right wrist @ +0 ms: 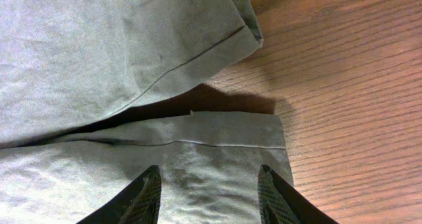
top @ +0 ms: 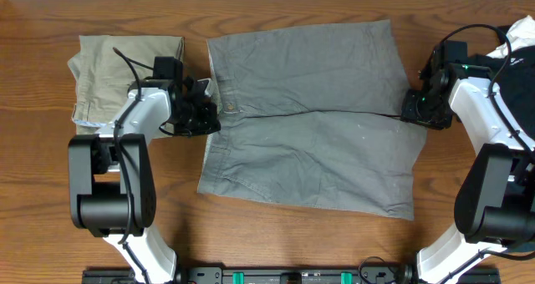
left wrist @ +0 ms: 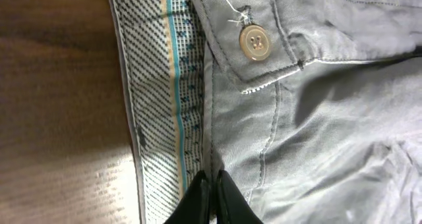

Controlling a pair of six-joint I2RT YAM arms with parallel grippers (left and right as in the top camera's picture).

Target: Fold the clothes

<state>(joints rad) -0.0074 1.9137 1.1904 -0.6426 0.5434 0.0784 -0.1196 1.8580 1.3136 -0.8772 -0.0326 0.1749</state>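
The mid-grey shorts (top: 309, 125) lie spread flat on the table, waistband to the left and leg hems to the right. My left gripper (top: 209, 117) is at the middle of the waistband. In the left wrist view its fingers (left wrist: 212, 181) are shut on the waistband edge of the shorts (left wrist: 330, 118), below the button (left wrist: 254, 41); the patterned inner lining shows. My right gripper (top: 411, 109) is at the leg hems near the crotch split. In the right wrist view it is open (right wrist: 211, 178), its fingers straddling the hem of the near leg of the shorts (right wrist: 99, 53).
Folded khaki-beige trousers (top: 117, 67) lie at the far left, just behind the left arm. A black garment with a white cloth on it lies at the far right edge. Wooden table (top: 276, 234) shows in front of the shorts.
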